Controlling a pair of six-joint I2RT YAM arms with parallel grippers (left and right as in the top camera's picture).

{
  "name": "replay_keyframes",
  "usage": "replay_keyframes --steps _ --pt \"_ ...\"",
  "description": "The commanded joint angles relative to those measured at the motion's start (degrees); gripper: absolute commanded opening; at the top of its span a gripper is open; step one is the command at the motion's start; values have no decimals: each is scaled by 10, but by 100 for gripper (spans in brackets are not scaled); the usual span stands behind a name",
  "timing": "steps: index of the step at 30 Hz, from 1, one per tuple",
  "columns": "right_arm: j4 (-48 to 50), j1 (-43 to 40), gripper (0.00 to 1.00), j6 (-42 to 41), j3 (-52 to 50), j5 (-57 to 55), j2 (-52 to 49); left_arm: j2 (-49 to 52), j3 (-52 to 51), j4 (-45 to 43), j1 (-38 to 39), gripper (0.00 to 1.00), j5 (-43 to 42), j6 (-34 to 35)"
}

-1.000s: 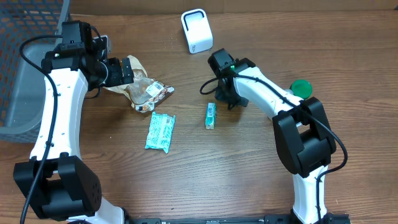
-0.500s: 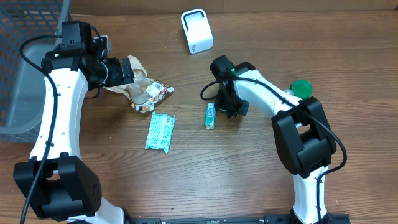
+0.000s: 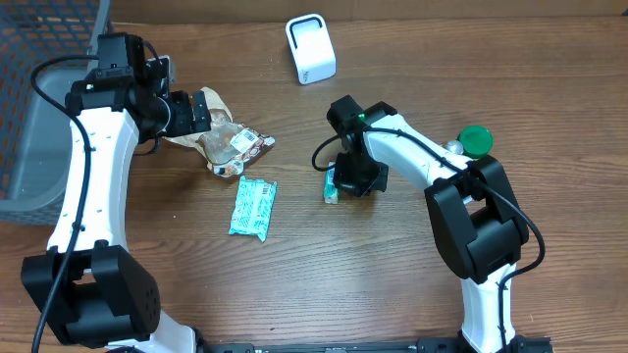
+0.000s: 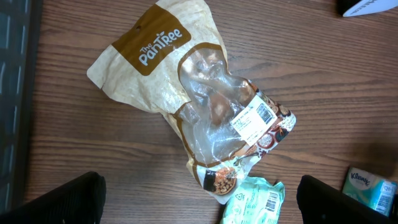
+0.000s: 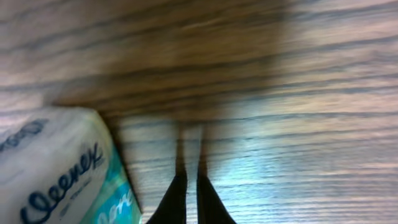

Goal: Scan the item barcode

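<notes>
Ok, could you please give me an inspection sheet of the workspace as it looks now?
Surface: wooden table, bare wood grain.
Job's things: white scanner standing at the far edge; tissue pack lying mid-table.
Clutter: snack bag, teal packet, green disc.
Grippers: left gripper open above the snack bag; right gripper shut, empty, tips low beside the tissue pack.
Cables: black cable looped along the left arm; a smaller loop at the right wrist.
Surroundings: grey basket at the left edge.
</notes>
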State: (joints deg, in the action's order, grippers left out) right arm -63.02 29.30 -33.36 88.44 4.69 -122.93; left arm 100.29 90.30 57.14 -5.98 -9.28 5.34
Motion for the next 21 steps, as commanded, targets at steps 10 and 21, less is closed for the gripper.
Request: replay_keyframes --steps 10,21 --pt "-3 0 13 49 -7 4 -8 -2 1 -2 4 100 -7 -17" --pt "15 0 4 54 -7 -5 -7 -2 1 -2 4 100 -7 -17"
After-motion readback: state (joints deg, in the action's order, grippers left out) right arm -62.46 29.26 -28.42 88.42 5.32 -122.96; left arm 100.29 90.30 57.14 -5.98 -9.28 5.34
